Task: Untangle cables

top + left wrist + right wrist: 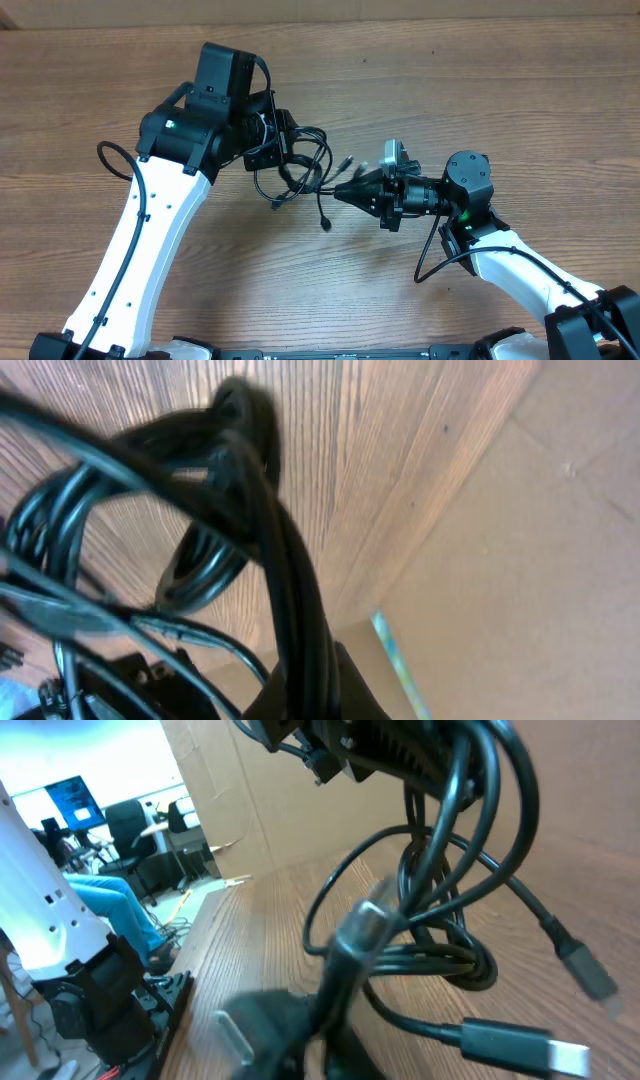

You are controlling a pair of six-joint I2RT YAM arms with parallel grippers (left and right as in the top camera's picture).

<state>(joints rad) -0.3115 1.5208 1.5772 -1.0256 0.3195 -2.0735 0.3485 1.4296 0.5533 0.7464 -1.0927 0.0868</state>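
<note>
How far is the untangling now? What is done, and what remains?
Done: little; a few plug ends stick out free of the knot. In hand: the left pincer is shut on the cables, and the right pincer seems to pinch one strand at the bundle's edge. Left: the loops are wound together; no cable lies apart yet.
</note>
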